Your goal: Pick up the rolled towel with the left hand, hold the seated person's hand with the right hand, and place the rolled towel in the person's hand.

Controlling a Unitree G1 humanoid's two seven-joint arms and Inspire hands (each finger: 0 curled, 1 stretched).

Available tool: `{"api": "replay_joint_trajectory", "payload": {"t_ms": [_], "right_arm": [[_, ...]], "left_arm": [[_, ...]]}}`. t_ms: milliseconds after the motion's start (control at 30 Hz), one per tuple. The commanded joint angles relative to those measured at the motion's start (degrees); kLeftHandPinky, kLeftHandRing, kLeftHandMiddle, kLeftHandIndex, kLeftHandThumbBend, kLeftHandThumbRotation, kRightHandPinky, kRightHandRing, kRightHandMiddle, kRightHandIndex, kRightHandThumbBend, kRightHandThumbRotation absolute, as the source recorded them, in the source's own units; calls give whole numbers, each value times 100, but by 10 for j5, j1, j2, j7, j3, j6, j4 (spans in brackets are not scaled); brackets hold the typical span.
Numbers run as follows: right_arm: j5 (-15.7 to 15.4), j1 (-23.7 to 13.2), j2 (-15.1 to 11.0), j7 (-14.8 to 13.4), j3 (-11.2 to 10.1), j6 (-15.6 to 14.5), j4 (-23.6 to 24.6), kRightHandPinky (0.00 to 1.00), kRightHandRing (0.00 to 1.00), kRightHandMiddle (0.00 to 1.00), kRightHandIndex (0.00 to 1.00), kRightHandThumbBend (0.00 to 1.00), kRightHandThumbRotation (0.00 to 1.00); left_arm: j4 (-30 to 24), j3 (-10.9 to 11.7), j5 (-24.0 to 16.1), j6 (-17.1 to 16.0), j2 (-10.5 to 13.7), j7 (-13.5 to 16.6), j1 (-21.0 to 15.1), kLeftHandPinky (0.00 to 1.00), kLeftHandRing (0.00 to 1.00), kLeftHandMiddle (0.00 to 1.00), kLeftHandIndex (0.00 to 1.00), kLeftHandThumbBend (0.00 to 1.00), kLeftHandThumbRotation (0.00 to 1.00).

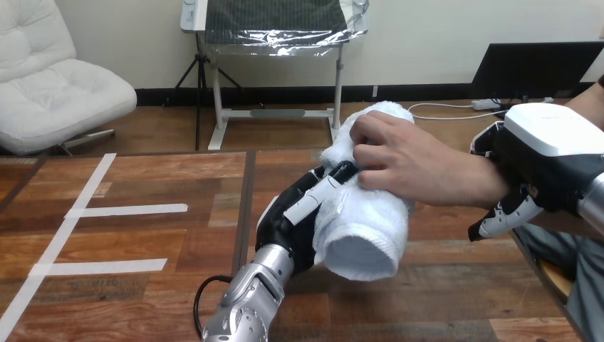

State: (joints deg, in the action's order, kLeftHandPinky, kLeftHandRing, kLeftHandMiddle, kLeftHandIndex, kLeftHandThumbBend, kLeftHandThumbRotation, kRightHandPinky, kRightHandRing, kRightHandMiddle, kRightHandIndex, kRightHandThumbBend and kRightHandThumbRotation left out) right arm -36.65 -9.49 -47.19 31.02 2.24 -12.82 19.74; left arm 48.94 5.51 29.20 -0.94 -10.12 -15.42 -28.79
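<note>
White and rolled, the towel (pixel 363 228) is lifted above the table (pixel 142 242) near the middle, tilted with one open end toward me, gripped in my left hand (pixel 288 217), whose fingers (pixel 313 196) curl round its left side. From the right the person's hand (pixel 406 160) lies on top of the towel, its fingertips pressing into the cloth just above my own fingers. My right hand (pixel 548 153) sits at the person's wrist (pixel 491 182) by the right edge, open over the wrist, its thumb sticking out clear below it.
</note>
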Motion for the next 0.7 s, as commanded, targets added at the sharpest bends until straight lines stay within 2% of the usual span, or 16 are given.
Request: {"api": "replay_joint_trajectory", "payload": {"t_ms": [0, 300, 600, 667], "right_arm": [[1, -33, 11, -22, -22, -1, 22, 35, 40, 49, 53, 85, 0], [-1, -38, 10, -8, -18, -14, 27, 36, 41, 50, 57, 84, 0], [-1, -37, 5, -9, -17, -3, 28, 40, 46, 53, 60, 86, 0], [4, -33, 2, -20, -20, 17, 24, 42, 48, 54, 60, 87, 0]], "left_arm": [[-35, -5, 22, -28, -133, -23, -101, 22, 30, 38, 45, 67, 0], [-38, -4, 25, -27, -129, -27, -100, 22, 31, 39, 46, 67, 0], [-44, -8, 25, -22, -121, -38, -96, 23, 32, 39, 46, 68, 0], [-46, -13, 20, -26, -117, -43, -93, 23, 32, 40, 46, 68, 1]]}}
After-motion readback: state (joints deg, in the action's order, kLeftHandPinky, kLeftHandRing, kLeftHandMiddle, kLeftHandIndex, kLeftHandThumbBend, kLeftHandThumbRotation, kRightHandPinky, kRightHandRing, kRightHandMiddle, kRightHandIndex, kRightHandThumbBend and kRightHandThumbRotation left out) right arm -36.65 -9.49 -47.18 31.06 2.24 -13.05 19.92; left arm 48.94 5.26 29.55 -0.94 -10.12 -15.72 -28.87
